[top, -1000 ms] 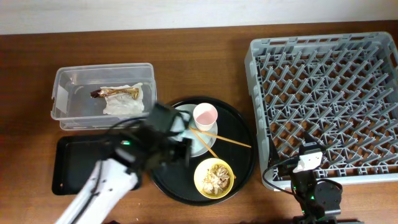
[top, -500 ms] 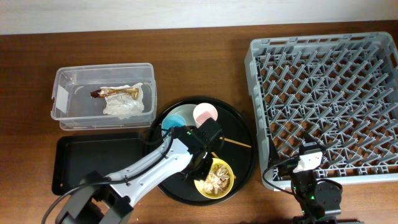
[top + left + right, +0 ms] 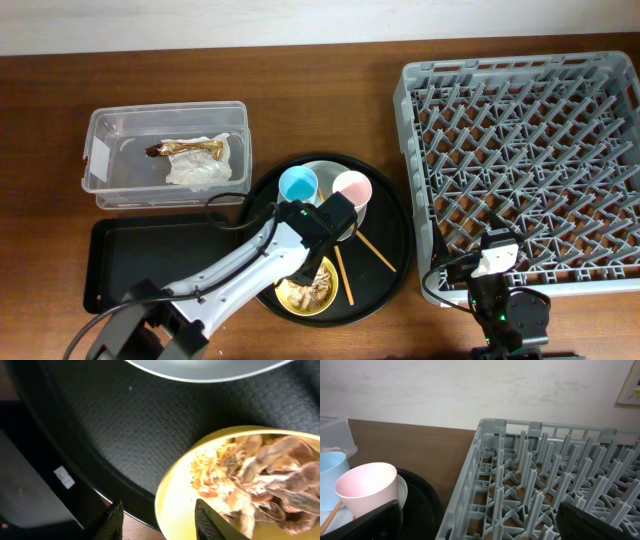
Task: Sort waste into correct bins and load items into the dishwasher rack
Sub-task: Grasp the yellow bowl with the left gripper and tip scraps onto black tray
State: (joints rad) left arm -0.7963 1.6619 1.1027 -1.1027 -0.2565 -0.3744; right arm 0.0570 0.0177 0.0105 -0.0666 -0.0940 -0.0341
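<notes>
Yellow bowl [image 3: 300, 295] is sitting on black tray [image 3: 390, 215], brown wooden table [image 3: 320, 100], pale wall [image 3: 445, 390] beyond. Left gripper [image 3: 157, 520] is straddling its rim, jaws apart; right gripper [image 3: 477, 510] is gaping wide.

Ahead of the open right claw: rack to the right, cups to the left

We see the right claw [image 3: 479, 510] with its dark fingers [image 3: 365, 522] spread wide, one at each lower corner. Straight ahead and off to its right, the grey dishwasher rack [image 3: 545, 460] fills the frame with rows of upright pegs. Ahead to the left, a pink cup [image 3: 367, 487] stands upright just beside a light blue cup [image 3: 332, 477], both over a pale plate [image 3: 402, 491] on the black round tray [image 3: 422, 497]. A wooden chopstick [image 3: 331, 515] pokes in low at far left. Farther ahead lie the brown table [image 3: 420, 445], a clear tub corner [image 3: 332, 435] and the white wall [image 3: 470, 390].
</notes>
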